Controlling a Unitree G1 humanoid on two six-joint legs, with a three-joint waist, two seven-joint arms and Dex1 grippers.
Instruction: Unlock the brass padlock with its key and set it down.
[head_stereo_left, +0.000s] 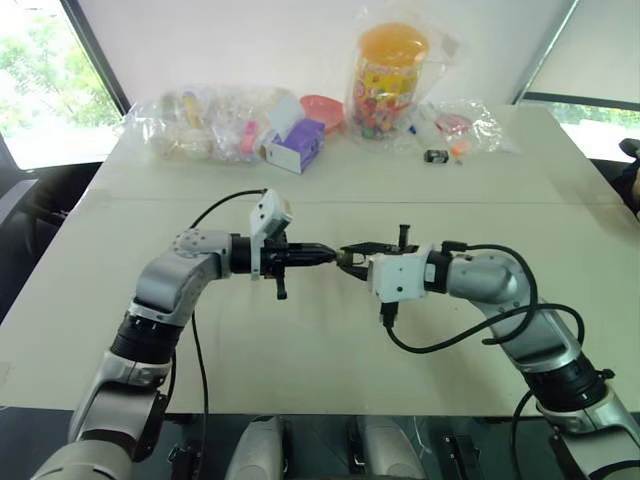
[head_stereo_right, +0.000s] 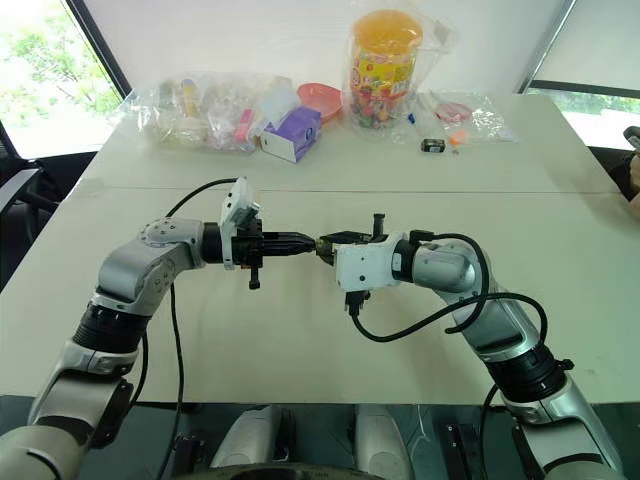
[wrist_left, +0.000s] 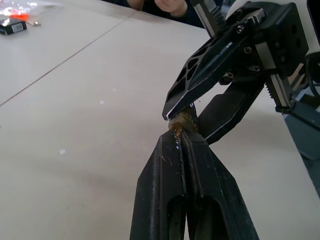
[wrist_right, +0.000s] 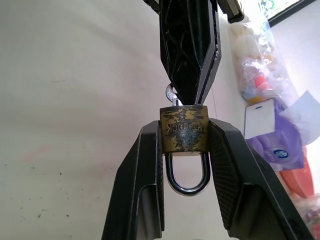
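Black fingers of the left gripper (head_stereo_left: 318, 254) are pressed together on the key (wrist_right: 171, 93), whose silvery head shows just beside the lock's keyway end in the right wrist view, so the key looks seated in the lock. To the right of it, the brass padlock (wrist_right: 184, 131) hangs in mid-air above the table (head_stereo_left: 300, 330), pinched by its body between the two fingers of the right gripper (head_stereo_left: 352, 253), with the shackle (wrist_right: 186, 175) pointing back toward that wrist. Both shackle legs still sit down in the body, so by my reading the lock is not yet open. Done: padlock held, key gripped at the keyway. Left: turning the key, freeing the shackle, and setting the padlock down on the table.
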